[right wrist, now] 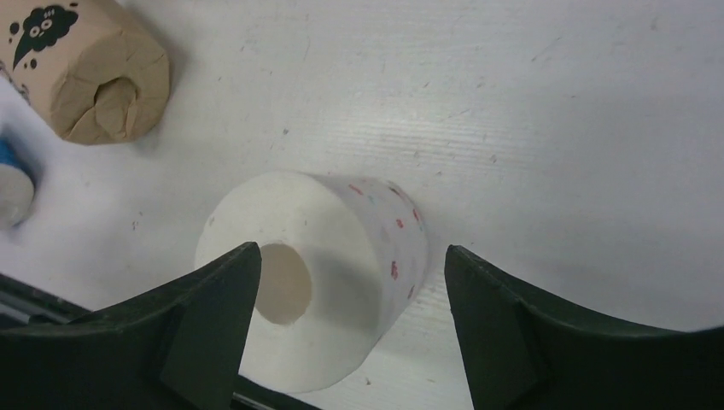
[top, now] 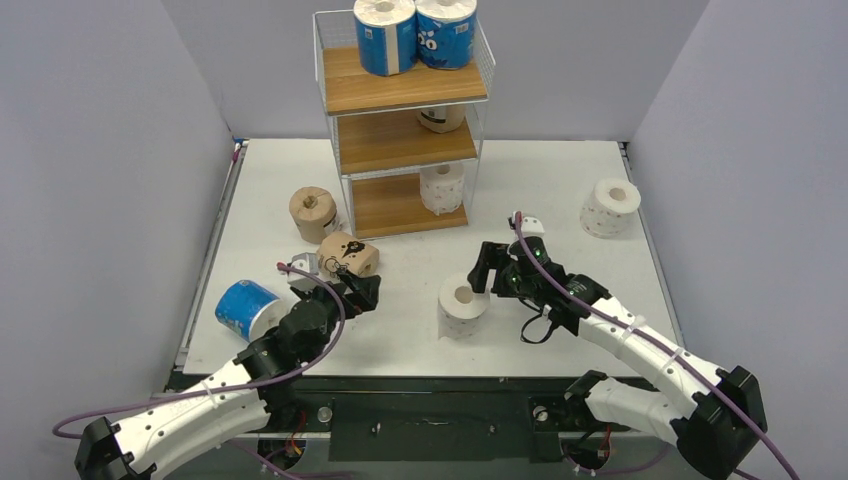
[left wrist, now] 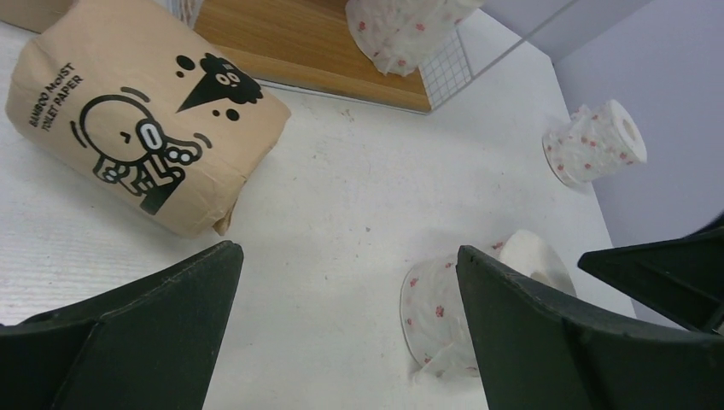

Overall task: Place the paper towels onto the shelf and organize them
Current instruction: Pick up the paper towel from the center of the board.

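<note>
- The right gripper (top: 492, 278) (right wrist: 350, 256) has its jaws spread wide. They are above and beside a short fat white roll with little red dots (top: 463, 305) (right wrist: 324, 282) that stands on end with its hollow core up.
- There's a clear gap on one jaw's side. The other jaw hides the roll's edge, so I can't tell if it touches.
- The left gripper (top: 362, 290) (left wrist: 346, 256) is wide open too, with only the bare white table (left wrist: 341, 196) between its jaws.
- A tan-brown paper-wrapped roll with a black cartoon print (top: 350, 255) (left wrist: 145, 128) lies on its side just ahead of the left jaws, a bit off to one side.
- The three-tier shelf of light wooden boards in a white wire frame (top: 400, 95) stands further out, ahead of both sets of jaws.
- On the shelf, a pair of blue printed rolls (top: 385, 35) sits on the top tier and a white dotted roll (top: 442, 187) on the bottom one.
- A second tan roll (top: 312, 212) stands upright ahead of the left jaws, beside the shelf.
- A blue roll on its side (top: 245, 310) lies back behind the left jaws.
- Another white dotted roll (top: 610, 207) sits well off to the right of the right jaws.
</note>
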Robot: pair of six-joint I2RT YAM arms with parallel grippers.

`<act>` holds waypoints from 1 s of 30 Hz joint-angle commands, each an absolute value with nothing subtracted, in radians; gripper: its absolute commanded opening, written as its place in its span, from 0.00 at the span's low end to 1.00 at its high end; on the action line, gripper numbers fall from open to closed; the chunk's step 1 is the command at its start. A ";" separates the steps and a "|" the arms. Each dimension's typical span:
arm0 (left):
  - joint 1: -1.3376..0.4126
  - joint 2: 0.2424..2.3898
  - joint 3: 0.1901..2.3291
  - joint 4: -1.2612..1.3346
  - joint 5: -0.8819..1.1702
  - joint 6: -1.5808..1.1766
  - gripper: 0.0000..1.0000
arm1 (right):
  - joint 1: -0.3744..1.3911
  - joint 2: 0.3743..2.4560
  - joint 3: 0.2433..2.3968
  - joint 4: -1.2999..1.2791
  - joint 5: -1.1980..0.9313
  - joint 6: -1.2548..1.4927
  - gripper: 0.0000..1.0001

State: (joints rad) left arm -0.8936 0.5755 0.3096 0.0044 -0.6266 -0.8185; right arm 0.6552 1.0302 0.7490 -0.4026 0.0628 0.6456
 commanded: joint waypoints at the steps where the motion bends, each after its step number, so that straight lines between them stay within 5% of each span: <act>1: -0.887 0.559 0.301 0.113 -0.520 -0.712 0.96 | 0.650 1.042 0.730 -0.312 -0.101 0.681 0.74; 30: -0.888 0.611 0.318 0.134 -0.466 -0.679 0.97 | 0.669 1.113 0.696 -0.384 -0.028 0.657 0.48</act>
State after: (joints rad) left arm -0.8928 0.6132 0.3000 0.0872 -0.4713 -0.6846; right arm 0.6582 1.0981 0.6903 -0.3920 -0.0574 0.6655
